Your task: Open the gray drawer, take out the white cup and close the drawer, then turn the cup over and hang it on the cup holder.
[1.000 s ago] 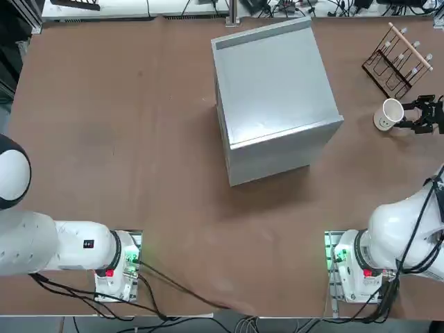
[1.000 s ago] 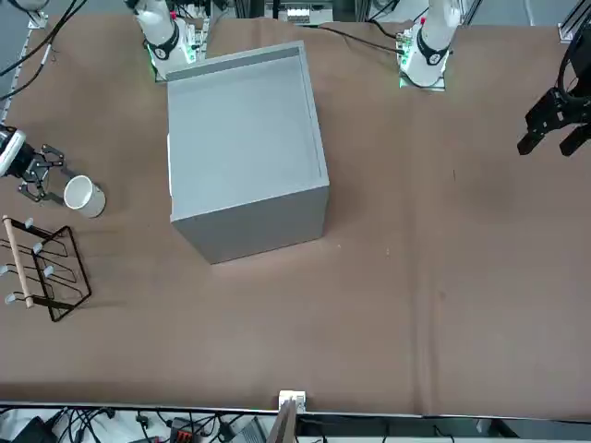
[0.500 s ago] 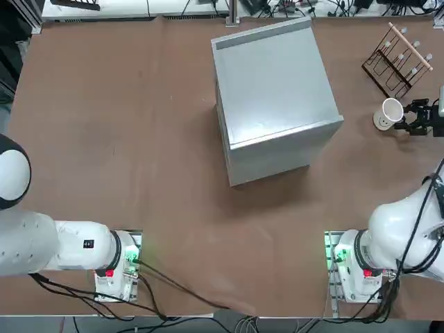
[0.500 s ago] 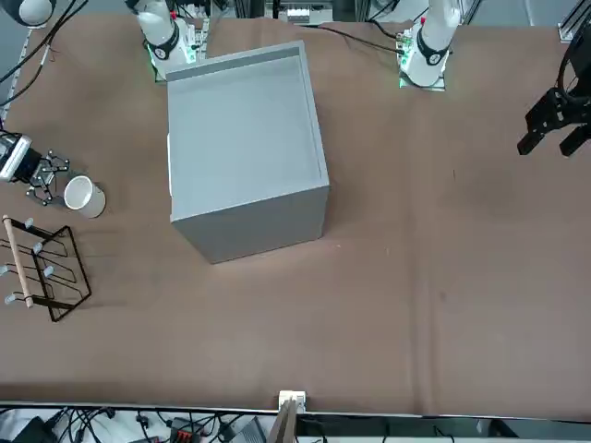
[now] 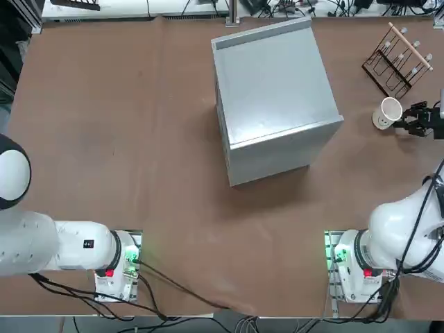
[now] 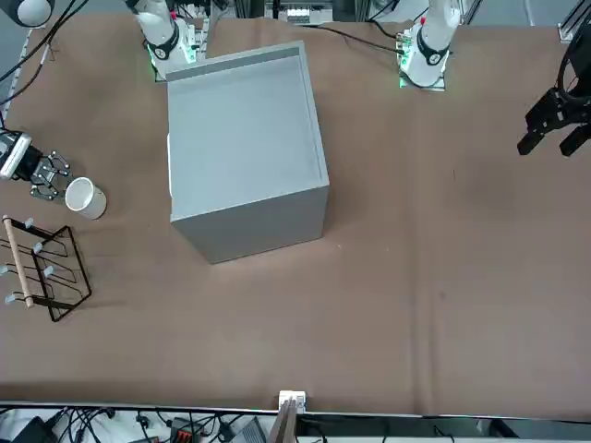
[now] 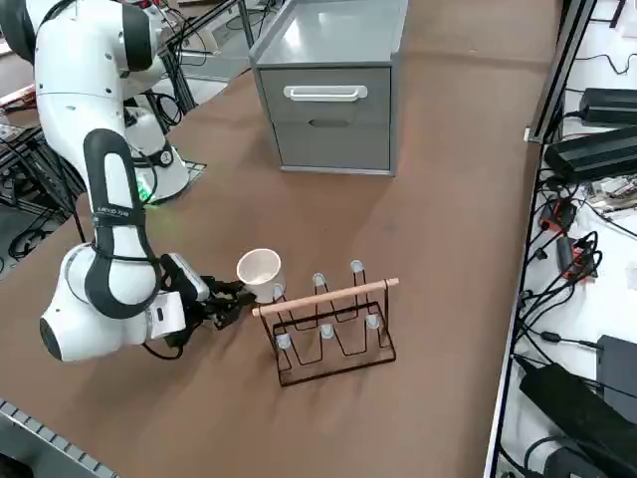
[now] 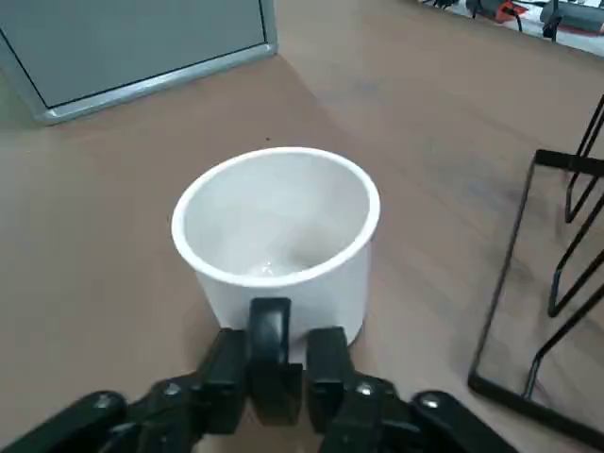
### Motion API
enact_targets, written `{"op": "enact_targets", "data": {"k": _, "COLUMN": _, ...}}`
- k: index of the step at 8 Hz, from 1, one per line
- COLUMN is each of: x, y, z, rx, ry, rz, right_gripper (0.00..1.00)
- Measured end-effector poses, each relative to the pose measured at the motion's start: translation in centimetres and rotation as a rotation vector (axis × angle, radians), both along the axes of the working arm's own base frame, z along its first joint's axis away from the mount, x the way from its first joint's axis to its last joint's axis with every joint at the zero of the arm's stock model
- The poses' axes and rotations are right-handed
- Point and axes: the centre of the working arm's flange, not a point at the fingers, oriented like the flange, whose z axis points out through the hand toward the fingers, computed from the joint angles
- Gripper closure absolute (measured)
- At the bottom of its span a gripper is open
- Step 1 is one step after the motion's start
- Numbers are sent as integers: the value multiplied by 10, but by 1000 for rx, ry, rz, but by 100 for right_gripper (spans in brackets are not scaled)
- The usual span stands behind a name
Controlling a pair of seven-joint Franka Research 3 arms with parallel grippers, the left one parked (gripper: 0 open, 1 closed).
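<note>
White cup [image 8: 283,241], one: plain, smooth-walled, tapering slightly towards its base, round rim, pale interior with a small glint at the bottom. Its handle [image 8: 271,330] looks black in my wrist view. It stands upright, mouth up, on the table [image 5: 173,208], near the cup holder [image 7: 328,329].

Right gripper [image 8: 288,354], one: at the cup's handle side, jaws narrowly apart around the handle, with a thin gap showing on one side; I see no firm grip.

Cup holder: dark wire frame, pale wooden bar, white-tipped pegs.

Metal drawer cabinet [image 7: 333,100], one: gray; the gray drawer [image 7: 326,95], with its white pull, sits closed.

Surface: matte brown, faintly creased, softly shadowed beside the cabinet.

Room: along the table's far edge I count a metal rail [image 6: 369,414], tangled black cables [image 7: 547,299] and black equipment [image 7: 595,157] on a white worktop [image 7: 607,70].
</note>
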Motion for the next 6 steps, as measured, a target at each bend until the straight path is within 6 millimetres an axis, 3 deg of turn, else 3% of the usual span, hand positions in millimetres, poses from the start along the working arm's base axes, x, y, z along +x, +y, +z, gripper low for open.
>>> {"op": "enact_targets", "data": {"k": 1, "x": 3, "y": 0, "z": 3, "rx": 14, "ry": 10, "rz": -5, "right_gripper": 81}}
{"op": "enact_targets", "data": {"k": 3, "x": 9, "y": -4, "z": 23, "rx": 28, "ry": 39, "rz": -9, "right_gripper": 81}}
{"op": "enact_targets", "data": {"k": 4, "x": 9, "y": -11, "z": 46, "rx": -5, "ry": 72, "rz": 3, "right_gripper": 81}}
{"op": "enact_targets", "data": {"k": 6, "x": 7, "y": -26, "z": 131, "rx": -143, "ry": 163, "rz": 22, "right_gripper": 81}}
